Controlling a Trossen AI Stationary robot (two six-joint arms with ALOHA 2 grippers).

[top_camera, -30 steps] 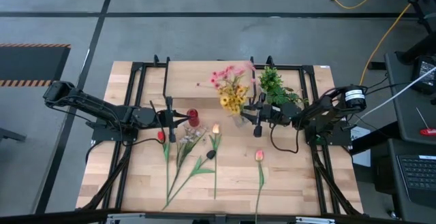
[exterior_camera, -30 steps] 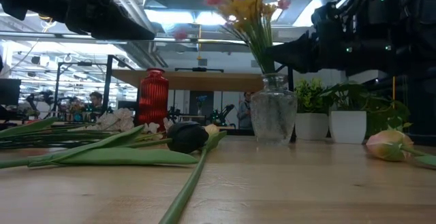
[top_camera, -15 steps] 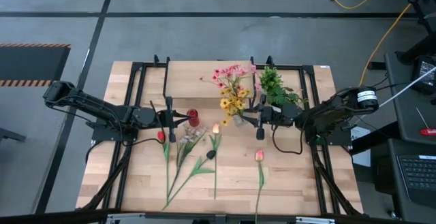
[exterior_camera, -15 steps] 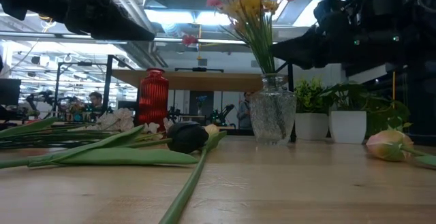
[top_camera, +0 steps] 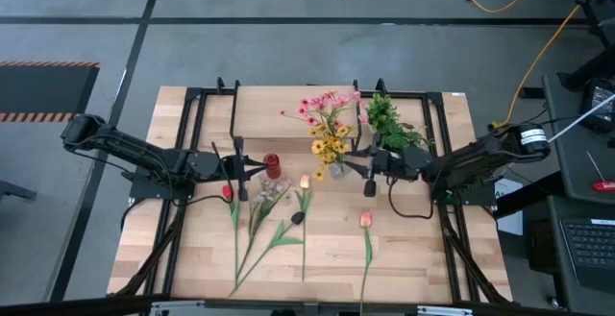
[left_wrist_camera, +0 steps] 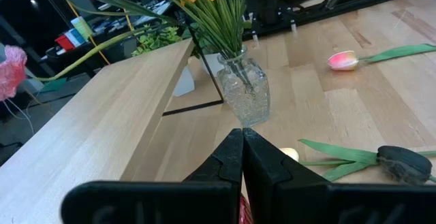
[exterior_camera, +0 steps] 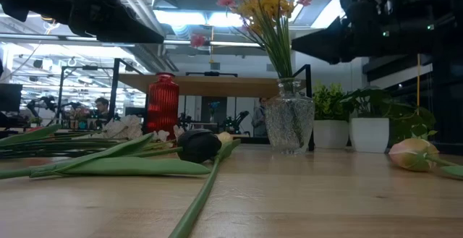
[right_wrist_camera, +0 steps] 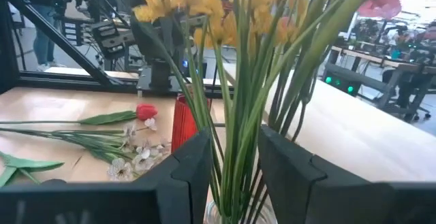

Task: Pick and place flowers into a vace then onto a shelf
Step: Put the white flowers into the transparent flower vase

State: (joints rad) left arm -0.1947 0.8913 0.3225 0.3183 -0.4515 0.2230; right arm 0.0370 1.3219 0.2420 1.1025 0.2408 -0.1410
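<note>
Right gripper (top_camera: 354, 167), seen from overhead at centre-right of the frame, reaches in from the right with its fingers half parted and empty, just right of the stems in the clear glass vase (top_camera: 337, 169) of yellow and pink flowers (top_camera: 327, 124). The left gripper (top_camera: 252, 169) waits at centre-left, fingers pressed together and empty, beside a red ribbed vase (top_camera: 272, 166). Loose flowers (top_camera: 274, 222) lie across the lower middle of the table (top_camera: 423, 258), with a pink tulip (top_camera: 365, 220) to their right. A leafy potted plant (top_camera: 388, 124) sits above the right arm.

At table height, the glass vase (exterior_camera: 289, 124) stands upright on the tabletop at centre, its bouquet (exterior_camera: 266, 6) rising to the top edge. The red vase (exterior_camera: 163, 105) is at left and a dark bloom (exterior_camera: 197, 145) lies in the foreground.

From the left wrist, the shut fingers (left_wrist_camera: 235, 159) point toward the glass vase (left_wrist_camera: 244, 89), which stands just beside the shelf (left_wrist_camera: 95, 122) at left.

From the right wrist, two dark fingers (right_wrist_camera: 194, 159) point toward the green stems (right_wrist_camera: 240, 129) above the vase mouth.
</note>
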